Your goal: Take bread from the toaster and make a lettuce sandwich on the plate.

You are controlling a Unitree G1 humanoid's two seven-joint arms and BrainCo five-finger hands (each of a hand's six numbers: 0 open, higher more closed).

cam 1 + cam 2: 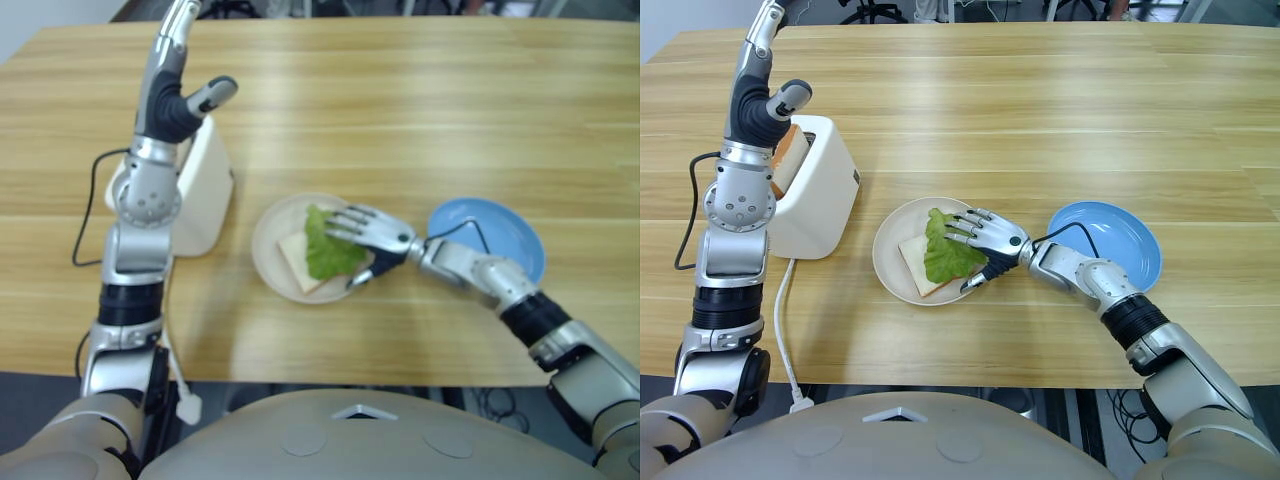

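**Lettuce laid on the first slice; second slice waits in the toaster**

A pale wooden bench (1040, 120) carries everything. At the robot's left stands one white toaster (825, 200), its power cord (785, 330) trailing off the near edge. One slice of toast (790, 155) sticks up from the slot. The left hand (760, 105) is raised just above it, fingers stretched upward, thumb out, holding nothing. It looks placed to pull that slice next.

In the middle sits one cream plate (890, 265) with one bread slice (912, 262) lying flat on it and one lettuce leaf (940, 255) on top. The right hand (985, 240) lies over the leaf with fingers spread and touching it, thumb low by the plate's rim. It seems to be settling the leaf rather than gripping it.

One blue dish (1120, 250) lies just to the right, beside the right forearm.

That makes two bread slices, one leaf and two dishes. The sandwich lacks its top slice.
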